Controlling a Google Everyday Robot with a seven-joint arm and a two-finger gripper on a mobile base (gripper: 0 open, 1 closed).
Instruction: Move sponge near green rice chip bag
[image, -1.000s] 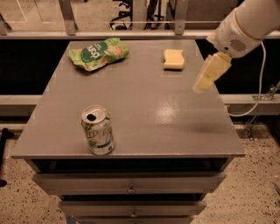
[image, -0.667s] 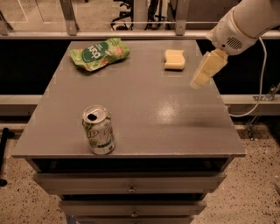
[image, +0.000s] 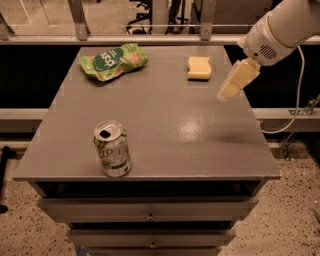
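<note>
Jaws: wide open, though showing edge-on as one cream-yellow slab, and pinching nothing.
Gripper: one gripper (image: 225, 94), hanging in the air over the right rear part of the table, tilted down and to the left, its tip just right of and a little nearer than the sponge, not touching it.
Arm: one white arm (image: 280, 30) coming in from the upper right corner.
Sponge: one sponge (image: 199, 68), pale yellow, lying flat on the table top near the back edge, right of centre.
Green rice chip bag: one green rice chip bag (image: 114, 61), crumpled, lying at the back left of the table, well apart from the sponge, with bare table between them.
Can: one green-and-white soda can (image: 112, 148), upright, top opened, near the front edge on the left, well apart from both bag and sponge.
Table: one grey table (image: 165, 120) carrying three loose things in all.
Drawers: stacked drawer fronts (image: 150, 215) below the top, at least two with a small knob.
Cable: one white cable (image: 299, 85) hanging down at the right, off the table.
</note>
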